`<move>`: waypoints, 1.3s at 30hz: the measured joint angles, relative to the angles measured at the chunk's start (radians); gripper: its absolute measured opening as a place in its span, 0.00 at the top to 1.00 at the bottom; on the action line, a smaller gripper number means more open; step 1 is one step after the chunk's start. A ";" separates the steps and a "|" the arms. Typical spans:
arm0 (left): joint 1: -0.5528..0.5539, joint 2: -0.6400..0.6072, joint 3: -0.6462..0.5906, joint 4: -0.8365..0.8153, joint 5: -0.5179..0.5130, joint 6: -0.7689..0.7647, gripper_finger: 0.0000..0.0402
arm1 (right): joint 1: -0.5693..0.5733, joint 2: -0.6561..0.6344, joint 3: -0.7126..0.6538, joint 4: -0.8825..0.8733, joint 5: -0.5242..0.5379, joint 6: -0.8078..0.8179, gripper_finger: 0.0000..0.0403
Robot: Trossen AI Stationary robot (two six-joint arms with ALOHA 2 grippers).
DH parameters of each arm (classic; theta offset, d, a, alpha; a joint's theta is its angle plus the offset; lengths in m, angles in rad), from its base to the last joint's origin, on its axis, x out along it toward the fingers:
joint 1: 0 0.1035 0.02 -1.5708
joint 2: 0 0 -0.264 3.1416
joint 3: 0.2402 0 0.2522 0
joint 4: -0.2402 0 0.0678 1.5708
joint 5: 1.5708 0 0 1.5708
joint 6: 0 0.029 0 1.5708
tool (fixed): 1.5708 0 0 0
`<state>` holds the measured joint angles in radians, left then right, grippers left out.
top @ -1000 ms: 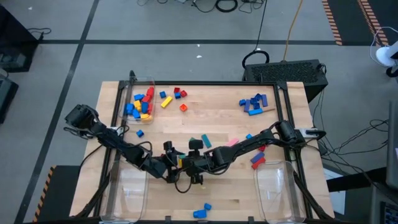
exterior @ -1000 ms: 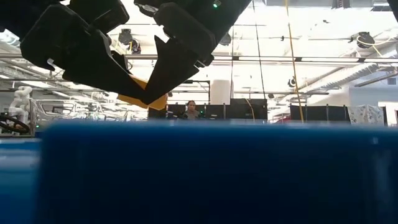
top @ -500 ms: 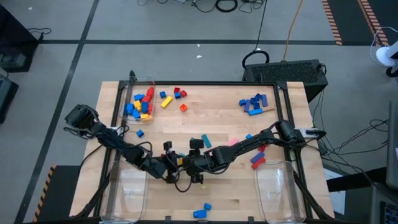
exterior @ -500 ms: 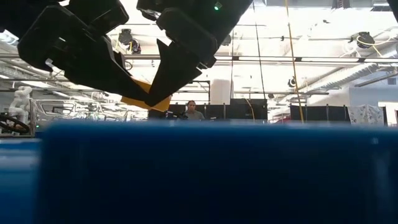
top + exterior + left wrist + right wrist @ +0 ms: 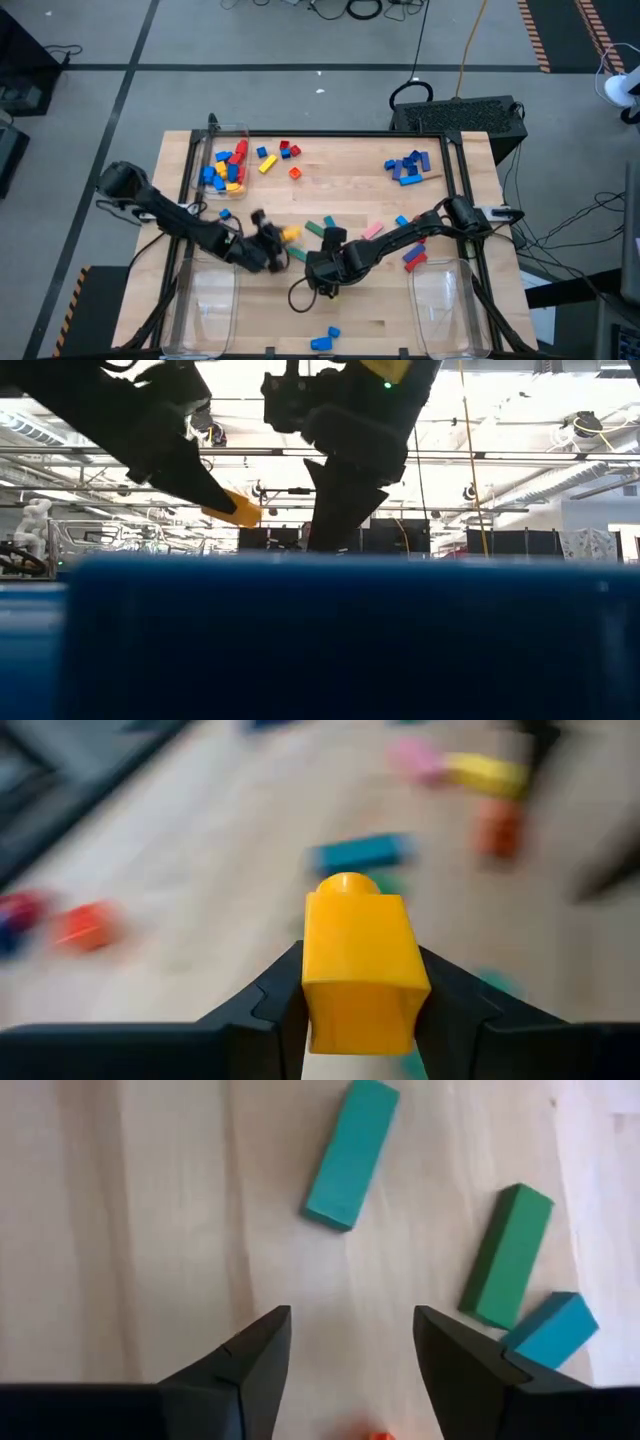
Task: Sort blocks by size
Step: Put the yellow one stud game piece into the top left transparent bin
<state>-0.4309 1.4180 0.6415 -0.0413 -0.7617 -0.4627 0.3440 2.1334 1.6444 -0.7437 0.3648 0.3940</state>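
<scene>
Table (image 5: 340, 190): low view mostly blocked by blue. Left gripper (image 5: 357, 1005) clamps one yellow block (image 5: 358, 965); right gripper (image 5: 350, 1345) spread, empty.

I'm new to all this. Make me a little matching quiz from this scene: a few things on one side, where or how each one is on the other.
Things:
1. yellow block
2. right end effector
3. blue blocks
4. clear bin

Descriptions:
A. open, holding nothing, above bare wood
B. clamped in the left end effector
C. table's far left corner, holding mixed blocks
D. loose cluster near the far right corner

Pairs: 1-B, 2-A, 3-D, 4-C
</scene>
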 joint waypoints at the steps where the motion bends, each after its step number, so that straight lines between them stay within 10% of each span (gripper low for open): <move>1: 0.018 -0.031 0.000 -0.064 -0.030 -0.041 0.65 | 0.003 0.000 0.000 0.003 0.005 0.005 0.51; 15: 0.318 -0.430 0.000 -0.697 -0.164 -0.421 0.64 | 0.046 0.000 0.000 0.052 0.031 -0.006 0.51; 39: 0.676 -0.463 -0.001 -0.815 -0.013 -0.442 0.63 | -0.012 0.001 0.000 -0.029 0.059 -0.103 0.51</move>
<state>0.2456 0.9550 0.6407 -0.8566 -0.7744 -0.9043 0.3319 2.1345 1.6440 -0.7729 0.4240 0.2909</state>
